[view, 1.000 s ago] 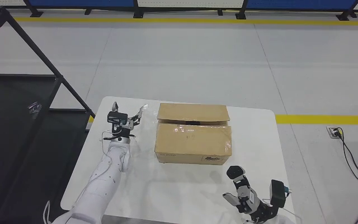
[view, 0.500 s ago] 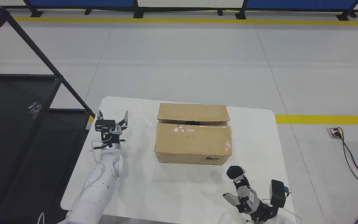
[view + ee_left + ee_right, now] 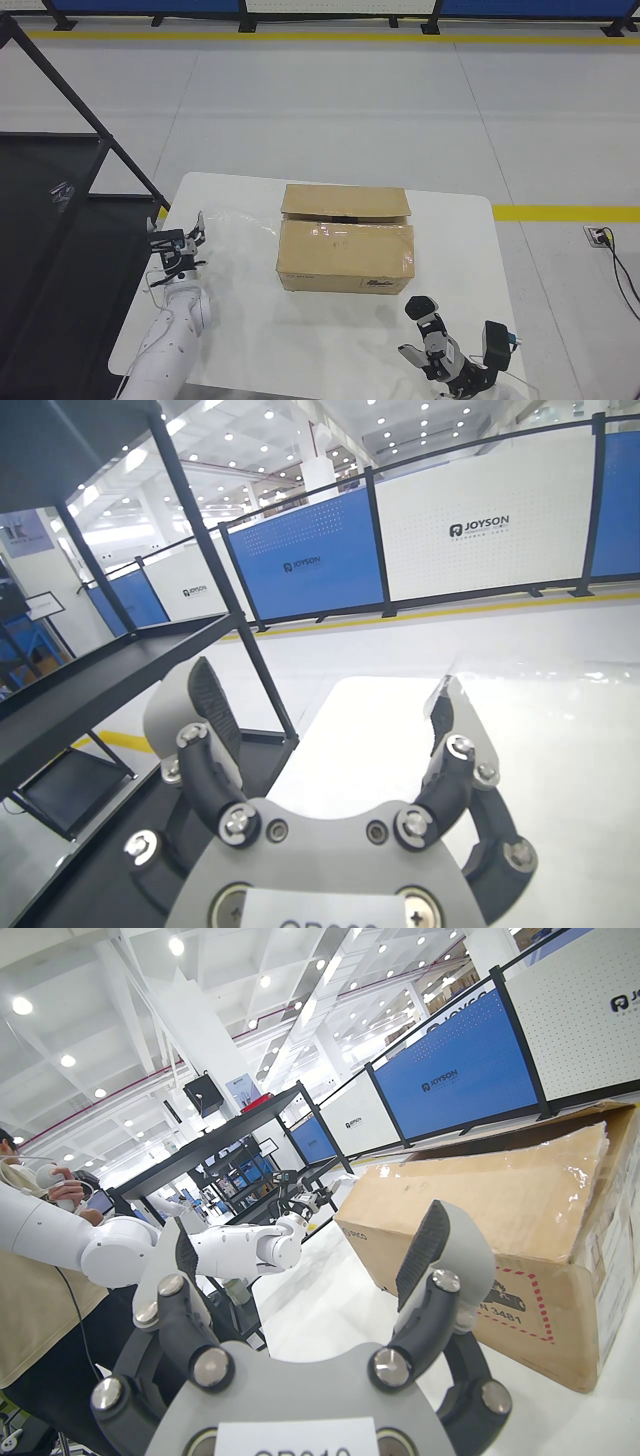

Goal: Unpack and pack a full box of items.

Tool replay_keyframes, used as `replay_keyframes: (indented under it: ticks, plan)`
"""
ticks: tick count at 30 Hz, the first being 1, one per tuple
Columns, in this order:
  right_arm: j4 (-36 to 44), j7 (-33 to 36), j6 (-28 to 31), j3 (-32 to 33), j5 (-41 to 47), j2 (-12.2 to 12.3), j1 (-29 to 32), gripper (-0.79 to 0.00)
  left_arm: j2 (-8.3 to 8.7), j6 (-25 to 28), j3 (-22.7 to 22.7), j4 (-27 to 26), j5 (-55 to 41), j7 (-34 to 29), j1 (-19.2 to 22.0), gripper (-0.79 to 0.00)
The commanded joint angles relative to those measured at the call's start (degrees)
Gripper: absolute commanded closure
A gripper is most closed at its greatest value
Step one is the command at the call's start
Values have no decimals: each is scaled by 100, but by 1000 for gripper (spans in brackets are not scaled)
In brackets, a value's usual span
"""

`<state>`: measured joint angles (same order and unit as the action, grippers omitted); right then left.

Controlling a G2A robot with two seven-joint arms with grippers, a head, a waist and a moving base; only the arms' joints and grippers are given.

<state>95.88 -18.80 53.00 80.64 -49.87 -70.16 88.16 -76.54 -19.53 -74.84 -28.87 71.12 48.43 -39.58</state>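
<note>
Sitting at the middle of the white table (image 3: 330, 330), the cardboard box (image 3: 345, 240) lies with its long side across the top view. Its top flaps are folded down, and a short dark slit shows where they meet. Glossy clear tape covers part of the near top panel, and a label sits low on the front face towards 5 o'clock. In the right wrist view the box (image 3: 480, 1228) rests flat on the table, with one top flap edge lifted a little.

At about 9 o'clock from the box, near the table's edge, is the left gripper (image 3: 180, 245), well apart from the cardboard. Its fingers are spread wide with nothing between them (image 3: 325, 680). A clear film strip (image 3: 500, 676) clings to the tip of one finger and stretches away over the table towards the box (image 3: 238, 214). I cannot tell whether its far end touches the cardboard. The right wrist view shows this gripper (image 3: 312, 1193) farther off, beyond the box's corner.

At about 5 o'clock from the box, by the table's near edge, the right gripper (image 3: 457, 328) is apart from the box. Its fingers are wide open and empty (image 3: 307, 1223), pointing up towards the box's front face.

A black metal rack (image 3: 60, 200) stands beyond the table at 9 o'clock. A yellow floor line (image 3: 570, 212) runs off at 3 o'clock, and blue and white fence panels (image 3: 310, 565) close the floor at 12 o'clock.
</note>
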Motion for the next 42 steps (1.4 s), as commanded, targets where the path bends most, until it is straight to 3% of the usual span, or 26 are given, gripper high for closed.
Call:
replay_keyframes:
  ticks: [1,16,34,42]
  plan:
    - [0,0,0,0,0,0,0,-785,12,-65,-57,-87,-38,-65,-88,-785]
    - [0,0,0,0,0,0,0,-785,14,-150,-139,-170,-163,-144,-162,-785]
    - [0,0,0,0,0,0,0,-785,183,-834,-621,-390,-18,-1064,-649,-785]
    - [0,0,0,0,0,0,0,-785,158,-715,-588,-259,52,-1182,-779,-785]
